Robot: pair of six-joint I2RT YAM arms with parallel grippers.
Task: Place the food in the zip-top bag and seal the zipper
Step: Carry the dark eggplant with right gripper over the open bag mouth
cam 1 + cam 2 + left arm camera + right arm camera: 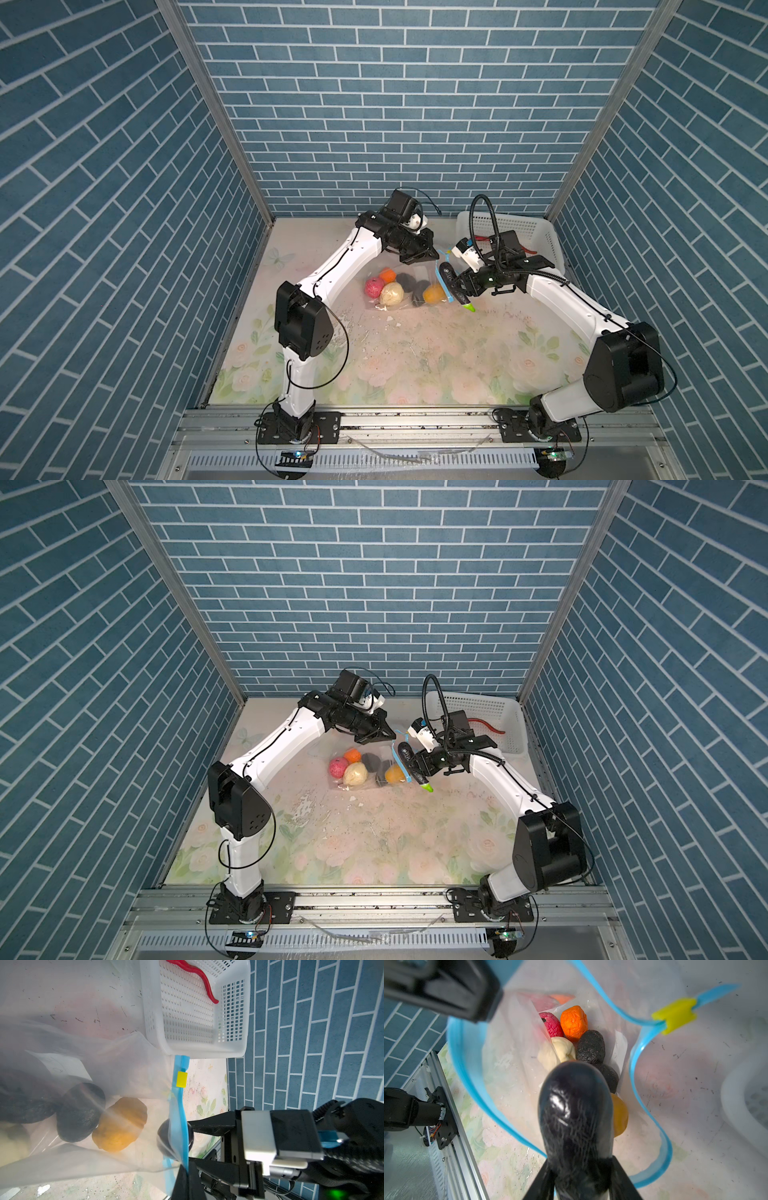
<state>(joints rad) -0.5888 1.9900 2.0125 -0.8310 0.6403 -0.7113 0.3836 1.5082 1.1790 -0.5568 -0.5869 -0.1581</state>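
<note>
Table: floral cover, scuffed and speckled, framed by blue brick-pattern walls.

Basket: white, perforated, at the far right corner of the table. Holds only the long red strip, lying against one wall.

Zip-top bag: clear, crinkled, lying mid-table between the two arms with its mouth towards the basket side. White label visible through the plastic.

Left gripper: jaws together, clamped on the zipper at the far side of the mouth, lifting that edge off the table.

Right gripper: jaws opening around the middle of a dark purple eggplant. Its rounded end sits at the bag's mouth and its green stem tip points away, towards the near side of the table.

Zipper unsealed: in the right wrist view the blue strip spreads into a wide loop around the eggplant's rounded end.

Inside the bag, clustered towards the closed end: cream piece, pink piece, orange piece, two black lumps. Yellow-orange piece lies nearest the mouth, just beside the eggplant's end.

Yellow slider: on the zipper near its far end, close to the basket.
</note>
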